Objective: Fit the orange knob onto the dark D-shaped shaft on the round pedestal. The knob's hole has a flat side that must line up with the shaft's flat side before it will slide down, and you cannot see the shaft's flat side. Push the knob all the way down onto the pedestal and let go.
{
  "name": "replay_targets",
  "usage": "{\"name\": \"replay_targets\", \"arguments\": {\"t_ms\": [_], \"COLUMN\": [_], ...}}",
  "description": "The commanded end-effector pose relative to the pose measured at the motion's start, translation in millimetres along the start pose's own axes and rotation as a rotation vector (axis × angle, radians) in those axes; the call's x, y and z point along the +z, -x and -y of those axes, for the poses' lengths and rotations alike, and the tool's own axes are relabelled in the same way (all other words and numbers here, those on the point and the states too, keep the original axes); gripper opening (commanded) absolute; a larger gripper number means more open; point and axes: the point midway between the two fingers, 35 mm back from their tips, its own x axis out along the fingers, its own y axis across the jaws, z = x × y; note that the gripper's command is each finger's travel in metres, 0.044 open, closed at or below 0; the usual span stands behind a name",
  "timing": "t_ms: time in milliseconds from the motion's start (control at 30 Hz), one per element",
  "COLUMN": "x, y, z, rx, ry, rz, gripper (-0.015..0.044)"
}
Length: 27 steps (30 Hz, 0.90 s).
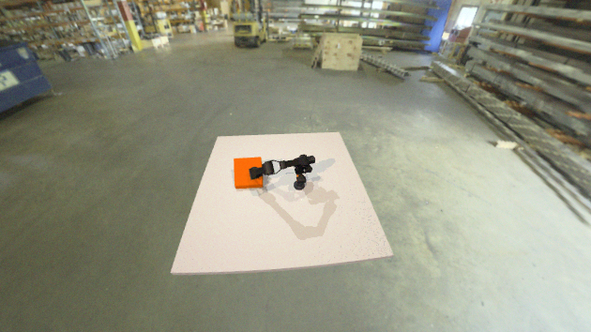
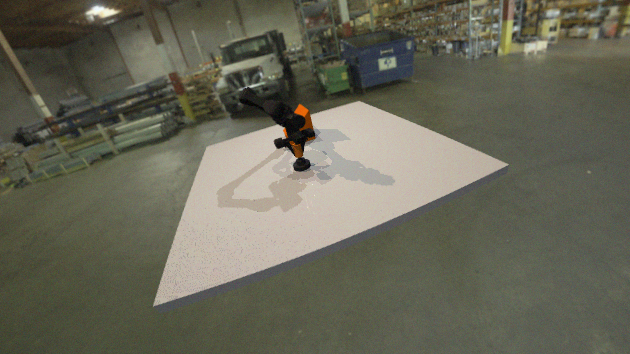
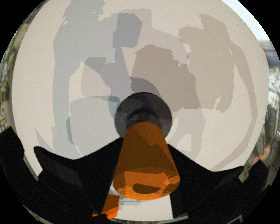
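The orange knob (image 3: 146, 162) (image 2: 298, 152) is held between the fingers of my gripper (image 3: 144, 145) (image 2: 298, 147), which is shut on it. In the wrist view its far end overlaps the middle of the dark round pedestal (image 3: 122, 116) (image 2: 301, 165) (image 1: 299, 186). In the exterior view the knob is just above the pedestal, roughly upright. The dark shaft is mostly hidden behind the knob, and its flat side cannot be seen. Whether the knob touches the shaft cannot be told.
The arm reaches over from an orange block (image 1: 242, 169) (image 2: 302, 112) at its base. Block and pedestal stand on a pale square board (image 1: 211, 234) (image 2: 370, 210). Shadows of the arm fall around the pedestal.
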Motion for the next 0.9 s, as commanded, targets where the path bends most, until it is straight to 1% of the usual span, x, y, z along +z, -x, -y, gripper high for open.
{"name": "replay_targets", "arguments": {"t_ms": [0, 867], "x": [1.0, 0.9], "y": [-1.5, 2.3], "z": [-0.3, -0.1], "rx": [-0.003, -0.003], "ry": [0.004, 0.025], "rz": [0.009, 0.009], "gripper": [0.0000, 0.0000]}}
